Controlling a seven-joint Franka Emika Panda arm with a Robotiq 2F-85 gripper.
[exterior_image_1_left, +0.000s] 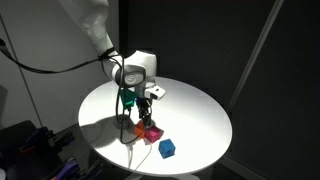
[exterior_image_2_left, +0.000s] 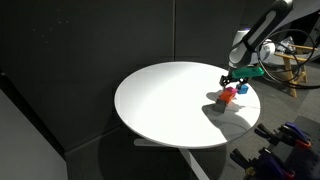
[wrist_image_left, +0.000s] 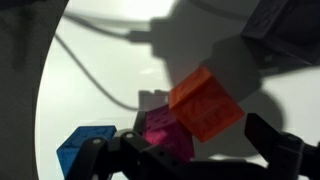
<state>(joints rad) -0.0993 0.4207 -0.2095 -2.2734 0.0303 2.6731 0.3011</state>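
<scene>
Orange is the cube (exterior_image_1_left: 142, 125) nearest to the jaws in an exterior view. It sits against the magenta cube (exterior_image_1_left: 153, 134), on the side of the arm. The blue cube (exterior_image_1_left: 167, 149) lies near the magenta cube on its far side, toward the rim of the white round bench (exterior_image_1_left: 205, 105). The jaws hang just above the orange cube, but I cannot tell their opening here.

In an exterior view from another place, the orange cube (exterior_image_2_left: 228, 97) is under the jaws and the blue cube (exterior_image_2_left: 242, 89) is just beside it. The magenta cube is too small to make out.

In the wrist view the jaws are wide and hold nothing, with the fingers (wrist_image_left: 285, 150) on either side of the pair. The orange cube (wrist_image_left: 205, 103) overlaps a corner of the magenta cube (wrist_image_left: 165, 132); I cannot tell if it rests on it or beside it. The blue cube (wrist_image_left: 85, 148) is apart from the magenta cube.

The orange cube stands cornerwise to the jaws. I judge the wrist should turn until the pads face two flat sides, centre over it clear of the magenta cube, then descend slowly.
</scene>
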